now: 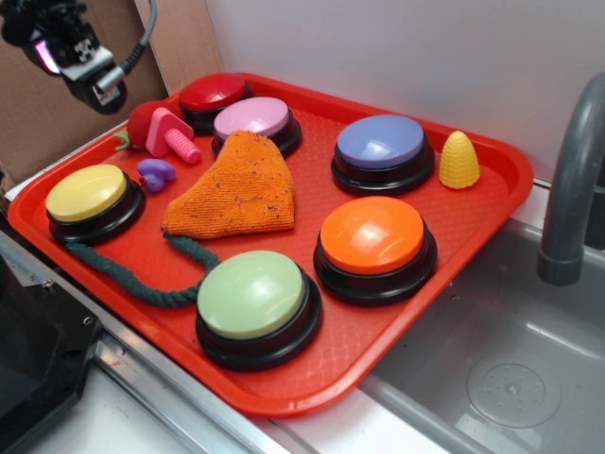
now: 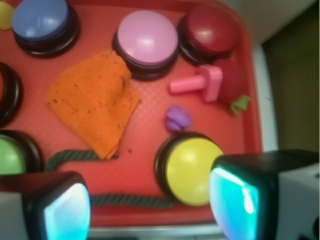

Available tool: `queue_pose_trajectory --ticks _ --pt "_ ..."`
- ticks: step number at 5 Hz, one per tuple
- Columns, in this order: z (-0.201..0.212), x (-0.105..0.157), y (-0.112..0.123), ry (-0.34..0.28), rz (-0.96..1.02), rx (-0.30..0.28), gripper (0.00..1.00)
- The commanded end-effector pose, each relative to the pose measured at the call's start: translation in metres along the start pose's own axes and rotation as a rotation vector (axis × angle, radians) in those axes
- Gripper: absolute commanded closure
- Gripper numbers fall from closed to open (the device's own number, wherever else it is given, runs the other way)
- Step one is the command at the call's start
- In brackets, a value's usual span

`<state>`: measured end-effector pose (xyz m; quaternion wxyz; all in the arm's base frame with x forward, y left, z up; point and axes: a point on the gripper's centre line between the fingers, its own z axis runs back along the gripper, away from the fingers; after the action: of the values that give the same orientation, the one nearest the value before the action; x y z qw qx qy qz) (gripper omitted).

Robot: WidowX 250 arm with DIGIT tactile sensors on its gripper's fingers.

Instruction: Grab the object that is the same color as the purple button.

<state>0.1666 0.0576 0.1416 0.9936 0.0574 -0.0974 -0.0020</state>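
Nothing grabbed yet: gripper point(image 2: 150, 200) is held spread apart above the tray point(image 2: 150, 150) (empty), purple heart point(image 2: 177, 119) untouched beside the yellow button point(image 2: 192, 170).

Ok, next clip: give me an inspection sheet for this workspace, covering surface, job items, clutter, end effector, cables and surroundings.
Surface: red tray beside a metal sink.
Job's things: small purple heart lies on the tray between the yellow button and the pink bolt, ungrasped; purple button sits at the tray's far side.
Clutter: orange cloth, dark green rope, yellow corn toy, red toy behind the bolt, plus red, pink, orange and green buttons.
End effector: gripper is above the tray's near-left edge, fingers apart, holding nothing.
Cables: one grey cable on the arm.
Surroundings: grey faucet, white wall.
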Motion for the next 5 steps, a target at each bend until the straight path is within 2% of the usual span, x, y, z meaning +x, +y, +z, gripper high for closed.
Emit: queue_pose_trajectory --ticks 1,2,3,5 --pt "-0.055 0.018 0.024 -0.086 0.013 0.063 0.00" --pt "-0.083 0.023 0.023 -0.080 0.023 0.077 0.00" --pt "-0.093 0.024 0.030 -0.071 0.037 0.088 0.00" --pt "-0.113 0.024 0.046 -0.049 0.013 0.071 0.00"
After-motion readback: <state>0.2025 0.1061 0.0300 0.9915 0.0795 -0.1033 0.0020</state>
